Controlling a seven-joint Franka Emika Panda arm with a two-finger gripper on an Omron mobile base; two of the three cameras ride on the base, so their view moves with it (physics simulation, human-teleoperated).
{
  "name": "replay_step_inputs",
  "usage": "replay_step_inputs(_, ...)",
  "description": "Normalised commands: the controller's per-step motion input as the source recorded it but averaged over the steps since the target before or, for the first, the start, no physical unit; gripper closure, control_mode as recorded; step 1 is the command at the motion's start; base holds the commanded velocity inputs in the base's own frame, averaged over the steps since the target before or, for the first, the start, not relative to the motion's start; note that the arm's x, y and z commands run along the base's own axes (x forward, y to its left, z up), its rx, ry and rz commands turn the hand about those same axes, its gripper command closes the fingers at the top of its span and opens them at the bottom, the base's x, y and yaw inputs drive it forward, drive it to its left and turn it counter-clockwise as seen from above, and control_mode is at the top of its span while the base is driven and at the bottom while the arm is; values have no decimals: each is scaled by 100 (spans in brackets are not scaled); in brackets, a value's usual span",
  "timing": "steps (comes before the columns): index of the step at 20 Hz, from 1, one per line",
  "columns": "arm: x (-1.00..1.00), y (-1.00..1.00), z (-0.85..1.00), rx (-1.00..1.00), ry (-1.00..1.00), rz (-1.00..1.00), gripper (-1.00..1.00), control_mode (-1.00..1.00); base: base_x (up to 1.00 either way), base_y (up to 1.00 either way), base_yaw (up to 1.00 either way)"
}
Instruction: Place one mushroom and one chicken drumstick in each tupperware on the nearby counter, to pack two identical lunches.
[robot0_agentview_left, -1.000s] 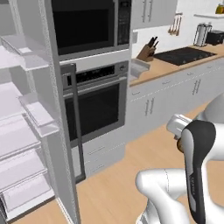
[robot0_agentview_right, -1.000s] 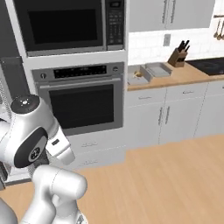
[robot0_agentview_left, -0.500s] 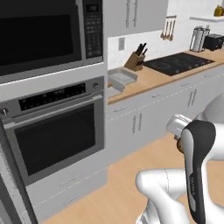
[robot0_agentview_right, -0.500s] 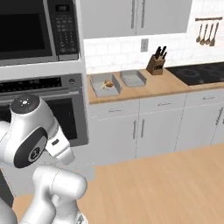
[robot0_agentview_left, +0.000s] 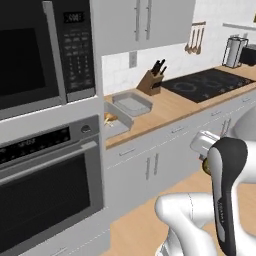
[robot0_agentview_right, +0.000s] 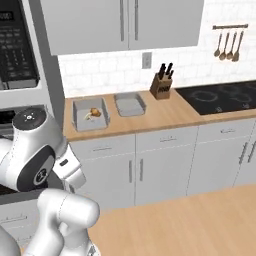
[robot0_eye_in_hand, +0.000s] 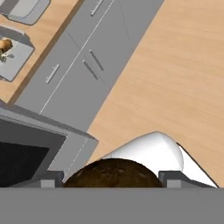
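Note:
Two grey tupperware stand side by side on the wooden counter (robot0_agentview_right: 165, 112). The left tupperware (robot0_agentview_right: 76, 112) holds a brown and pale piece of food (robot0_agentview_right: 91, 114); the right tupperware (robot0_agentview_right: 130, 106) looks bare inside. The hand view has both at its upper left, the one with food (robot0_eye_in_hand: 17, 59) and the other (robot0_eye_in_hand: 26, 8). My gripper (robot0_eye_in_hand: 111, 179) hangs over the floor in front of the cabinets, its jaws closed on a dark brown rounded piece of food (robot0_eye_in_hand: 113, 173). Whether that is a mushroom or a drumstick I cannot tell. It shows under the hand (robot0_agentview_left: 205, 167).
A knife block (robot0_agentview_right: 161, 85) stands right of the containers, then a black stovetop (robot0_agentview_right: 220, 97) with utensils (robot0_agentview_right: 227, 42) hung above. A built-in oven (robot0_agentview_left: 45, 190) and microwave (robot0_agentview_left: 30, 55) fill the tall column at the left. Wooden floor (robot0_eye_in_hand: 175, 65) lies open before the grey cabinets.
The base has turned, so the whole scene slid left: the open fridge left the views and the counter with both containers came in. The gripper kept its hold.

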Motion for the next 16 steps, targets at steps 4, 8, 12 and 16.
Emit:
replay_step_inputs(4,0,0,0,0,0,0,100,100,100,-34,18)
replay_step_inputs(8,0,0,0,0,0,0,100,100,100,-76,12)
replay_step_inputs(12,0,0,0,0,0,0,100,100,100,-63,27)
replay_step_inputs(16,0,0,0,0,0,0,100,100,100,-33,46)
